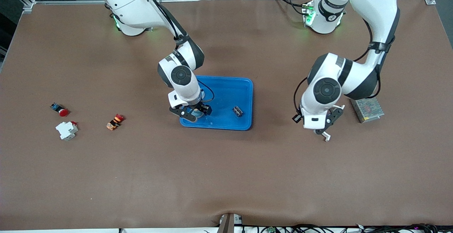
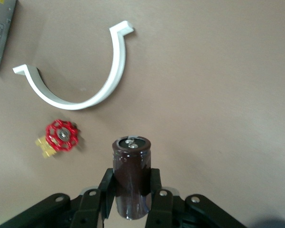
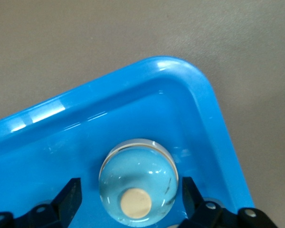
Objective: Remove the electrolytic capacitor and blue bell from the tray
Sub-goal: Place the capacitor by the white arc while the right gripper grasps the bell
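Note:
A shiny domed bell (image 3: 140, 166) sits in a corner of the blue tray (image 1: 247, 84), at the tray's edge nearer the front camera. My right gripper (image 3: 130, 184) is open with a finger on each side of the bell and a gap on both sides; it also shows in the front view (image 1: 194, 114). My left gripper (image 2: 132, 177) is shut on a dark brown cylindrical capacitor (image 2: 131, 156). It holds it above bare table, toward the left arm's end from the tray (image 1: 322, 128). The capacitor is hidden in the front view.
A small dark part (image 1: 238, 111) lies in the tray. A white curved clamp (image 2: 85, 90), a red valve (image 2: 61, 136) and a grey power supply (image 1: 367, 109) lie near my left gripper. A red button (image 1: 61, 110), white breaker (image 1: 66, 130) and orange switch (image 1: 115, 121) lie toward the right arm's end.

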`<action>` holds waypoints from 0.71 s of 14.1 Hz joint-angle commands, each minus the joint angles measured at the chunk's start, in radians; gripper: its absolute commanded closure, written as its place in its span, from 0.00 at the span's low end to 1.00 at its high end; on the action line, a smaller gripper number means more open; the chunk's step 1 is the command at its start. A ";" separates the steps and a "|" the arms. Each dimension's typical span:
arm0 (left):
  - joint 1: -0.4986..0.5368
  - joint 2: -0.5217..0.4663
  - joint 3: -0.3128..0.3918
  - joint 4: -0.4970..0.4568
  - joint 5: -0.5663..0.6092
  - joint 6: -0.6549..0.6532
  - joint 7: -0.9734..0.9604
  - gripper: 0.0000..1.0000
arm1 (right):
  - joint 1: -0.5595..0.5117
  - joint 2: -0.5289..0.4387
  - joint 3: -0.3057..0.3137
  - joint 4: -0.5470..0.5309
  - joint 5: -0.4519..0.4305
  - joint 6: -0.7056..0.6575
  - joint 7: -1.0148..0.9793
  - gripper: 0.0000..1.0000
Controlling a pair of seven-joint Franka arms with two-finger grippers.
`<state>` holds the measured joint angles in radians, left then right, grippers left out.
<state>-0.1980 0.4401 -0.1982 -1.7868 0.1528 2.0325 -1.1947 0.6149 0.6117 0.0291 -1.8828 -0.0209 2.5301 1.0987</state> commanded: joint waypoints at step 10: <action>0.097 0.167 0.002 -0.016 0.048 0.232 0.014 1.00 | -0.017 -0.035 -0.008 0.123 -0.022 -0.224 0.007 1.00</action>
<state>-0.1149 0.6007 -0.1929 -1.8099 0.1735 2.2542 -1.1891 0.6194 0.6042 0.0162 -1.8123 -0.0234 2.4081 1.0993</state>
